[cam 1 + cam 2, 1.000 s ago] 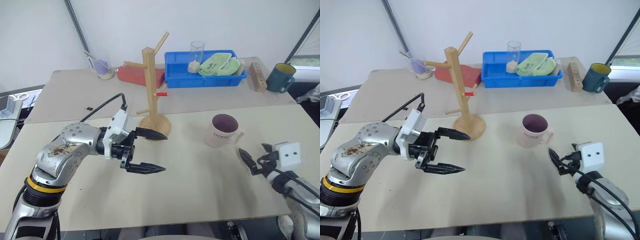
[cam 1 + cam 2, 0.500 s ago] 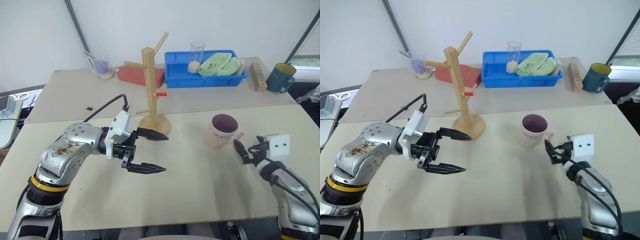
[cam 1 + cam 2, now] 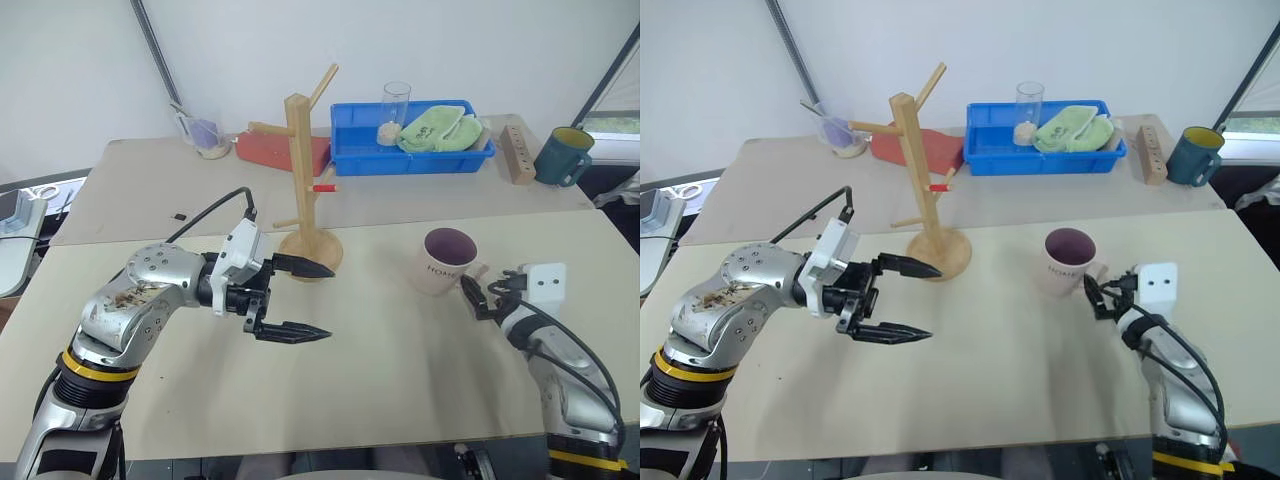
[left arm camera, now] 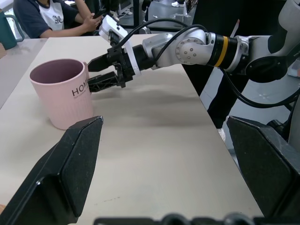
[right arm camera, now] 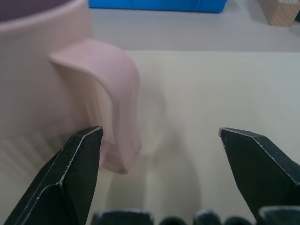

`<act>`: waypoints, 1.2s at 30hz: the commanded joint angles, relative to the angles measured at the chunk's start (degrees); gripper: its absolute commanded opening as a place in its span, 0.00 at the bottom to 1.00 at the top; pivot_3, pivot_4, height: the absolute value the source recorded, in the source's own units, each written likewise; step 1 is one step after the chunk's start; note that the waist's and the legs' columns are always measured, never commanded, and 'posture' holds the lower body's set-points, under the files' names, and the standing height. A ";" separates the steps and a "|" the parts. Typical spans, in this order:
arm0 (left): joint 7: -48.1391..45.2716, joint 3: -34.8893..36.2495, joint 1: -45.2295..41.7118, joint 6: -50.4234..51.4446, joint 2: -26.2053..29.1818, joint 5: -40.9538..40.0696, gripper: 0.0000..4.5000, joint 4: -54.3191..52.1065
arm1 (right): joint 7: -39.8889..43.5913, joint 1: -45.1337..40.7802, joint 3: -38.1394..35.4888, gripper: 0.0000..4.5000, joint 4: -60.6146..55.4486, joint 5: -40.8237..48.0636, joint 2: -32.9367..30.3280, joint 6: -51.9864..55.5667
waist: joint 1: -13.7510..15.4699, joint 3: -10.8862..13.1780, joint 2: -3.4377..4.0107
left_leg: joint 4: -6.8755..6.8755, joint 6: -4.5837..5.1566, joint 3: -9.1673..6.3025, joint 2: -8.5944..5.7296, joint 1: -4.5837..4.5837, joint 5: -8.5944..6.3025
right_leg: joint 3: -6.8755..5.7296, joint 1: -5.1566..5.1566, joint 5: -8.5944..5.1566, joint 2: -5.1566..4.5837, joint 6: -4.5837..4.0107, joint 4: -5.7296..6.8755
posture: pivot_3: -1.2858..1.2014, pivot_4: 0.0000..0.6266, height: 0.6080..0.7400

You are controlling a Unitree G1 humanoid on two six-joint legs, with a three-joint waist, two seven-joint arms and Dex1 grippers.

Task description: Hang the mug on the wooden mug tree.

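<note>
At right of the frame, gripper (image 3: 470, 297) reaches the mug (image 3: 444, 261).
Its jaws are spread wide, ready to pinch the handle (image 5: 110, 89).

My two head cameras look forward and down over the pale tabletop (image 3: 400, 370), side by side, sharing nearly the whole scene. My left wrist camera looks level across the table, taking in the pale pink ceramic mug (image 4: 63, 91). My right wrist camera sits very close to that same mug's handle (image 5: 110, 89).
</note>
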 commanded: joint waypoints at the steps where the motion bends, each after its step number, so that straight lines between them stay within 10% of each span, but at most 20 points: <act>1: -0.33 0.92 -1.12 -1.09 0.35 0.27 1.00 -0.21 | 0.28 -1.70 -0.01 0.79 0.68 1.10 0.60 -2.34 | -0.06 0.00 0.00 | 0.00 0.00 0.00 0.00 0.00 0.00 | 0.00 0.00 0.00 0.01 0.00 0.01 | 0.52 0.24 1.00; 11: 0.84 2.10 -0.78 -1.87 0.42 1.38 1.00 1.45 | 2.67 -3.37 2.02 0.02 1.34 0.95 -0.06 -4.77 | -0.51 0.00 0.00 | -0.02 0.02 -0.01 0.01 0.05 0.01 | 0.06 -0.08 -0.02 0.07 -0.03 0.33 | 0.52 0.24 1.00; 24: 6.36 14.75 5.28 3.31 3.99 -4.79 1.00 1.73 | 22.41 -26.03 23.55 0.01 -10.53 -12.28 -21.80 -6.39 | -1.06 0.14 -0.16 | -0.05 0.03 0.00 0.16 0.37 0.02 | 1.00 -0.37 -0.04 0.76 -0.07 0.36 | 0.52 0.24 1.00; 36: 10.38 24.44 9.24 2.68 5.32 -7.21 1.00 3.07 | 34.11 -51.67 36.05 0.01 8.26 -20.42 -18.07 -15.54 | -0.56 0.05 -0.08 | -0.28 0.05 0.17 0.26 0.30 0.03 | 1.20 -0.64 -0.06 0.91 -0.21 0.44 | 0.52 0.24 1.00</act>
